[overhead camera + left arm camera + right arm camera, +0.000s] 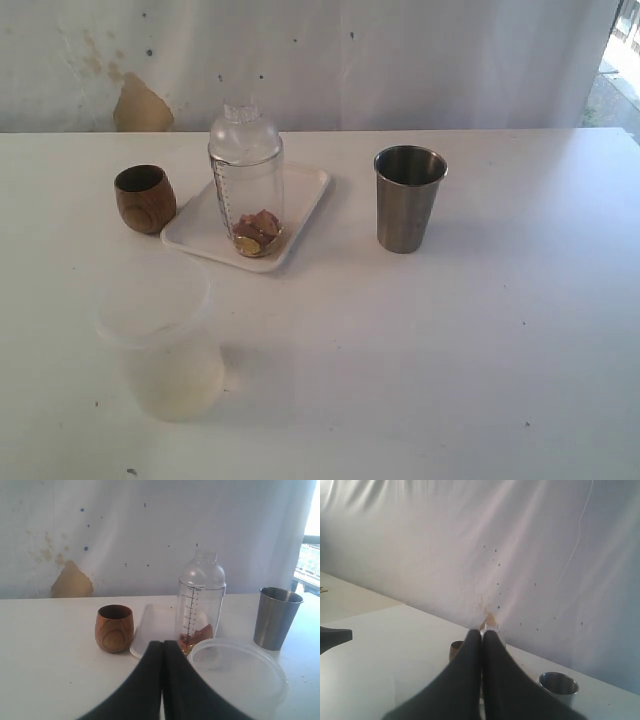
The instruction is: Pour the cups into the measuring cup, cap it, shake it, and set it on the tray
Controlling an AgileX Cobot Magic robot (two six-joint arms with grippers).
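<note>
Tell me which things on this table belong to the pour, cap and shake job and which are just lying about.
Part of the job:
- small round brown wooden cup
- tapered stainless-steel tumbler
- tall clear plastic measuring cup, capped
- flat white rectangular tray under it

Just lying about:
- wide frosted translucent plastic jug

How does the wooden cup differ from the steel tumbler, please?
The wooden cup is brown, short and rounded; the steel tumbler is grey metal, taller and tapered. The wooden cup stands close beside the tray, left of it in the exterior view; the steel tumbler stands apart, to its right. Both stand upright on the table, off the tray.
</note>
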